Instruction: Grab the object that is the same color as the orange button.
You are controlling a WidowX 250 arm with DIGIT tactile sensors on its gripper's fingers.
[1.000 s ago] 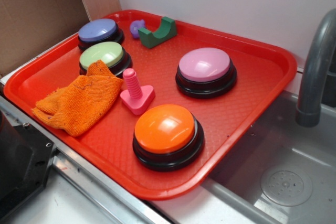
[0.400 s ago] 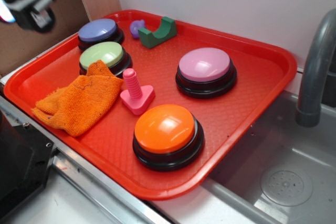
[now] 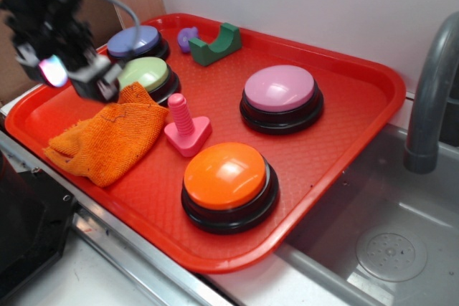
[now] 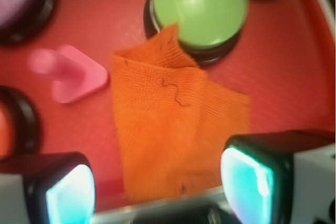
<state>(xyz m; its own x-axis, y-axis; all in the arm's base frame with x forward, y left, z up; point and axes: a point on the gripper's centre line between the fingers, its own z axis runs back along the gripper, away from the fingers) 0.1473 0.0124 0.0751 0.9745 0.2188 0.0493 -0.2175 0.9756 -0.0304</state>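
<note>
The orange knitted cloth (image 3: 107, 140) lies crumpled on the left part of the red tray (image 3: 337, 148), one corner touching the green button (image 3: 142, 75). In the wrist view the cloth (image 4: 170, 129) fills the middle, below the green button (image 4: 202, 6). The orange button (image 3: 226, 177) sits at the tray's front, well right of the cloth; only its edge shows at the wrist view's left (image 4: 6, 129). My gripper (image 3: 72, 69) hovers above the cloth's far left end, blurred. My gripper (image 4: 157, 187) is open, its lit pads (image 4: 247, 182) wide apart with the cloth below the gap.
A pink peg on a triangular base (image 3: 186, 128) stands right beside the cloth. A pink button (image 3: 281, 94), a purple button (image 3: 135, 41), a green arch block (image 3: 216, 44) and a small purple piece (image 3: 188, 36) sit farther back. A sink (image 3: 391, 241) and faucet (image 3: 430, 91) lie right.
The gripper has come in from the upper left and moved down and right, from above the tray's back-left corner to just over the cloth. Nothing on the tray has moved.
</note>
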